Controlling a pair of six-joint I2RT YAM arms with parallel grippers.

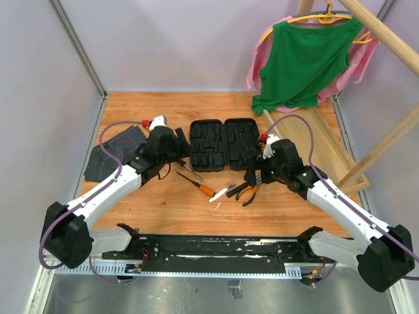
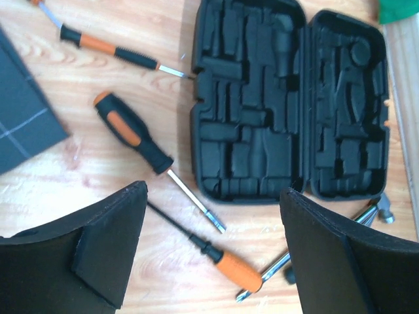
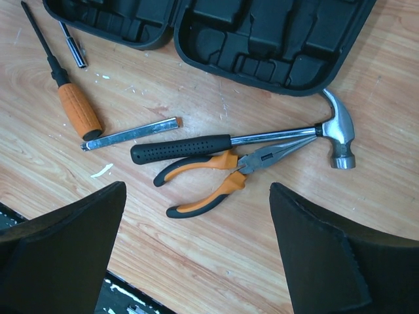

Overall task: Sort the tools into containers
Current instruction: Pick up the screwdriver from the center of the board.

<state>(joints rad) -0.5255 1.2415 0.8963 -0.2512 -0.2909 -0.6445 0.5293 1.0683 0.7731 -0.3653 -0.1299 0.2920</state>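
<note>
While left gripper [image 2: 213, 196] and right gripper [image 3: 196, 190] gape wide, empty, hammer [image 3: 183, 149], pliers [image 3: 229, 175] lie ahead of right one.

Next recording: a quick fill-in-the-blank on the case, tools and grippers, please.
The black plastic rounded-rectangle tool case lies ____, moulded slots facing up. The black-handled steel claw hammer and orange-black handled pliers lie on the wooden table, ____ the case. Jaws of the left gripper and right gripper stand ____, holding nothing.
Missing words: open; outside; open.
</note>
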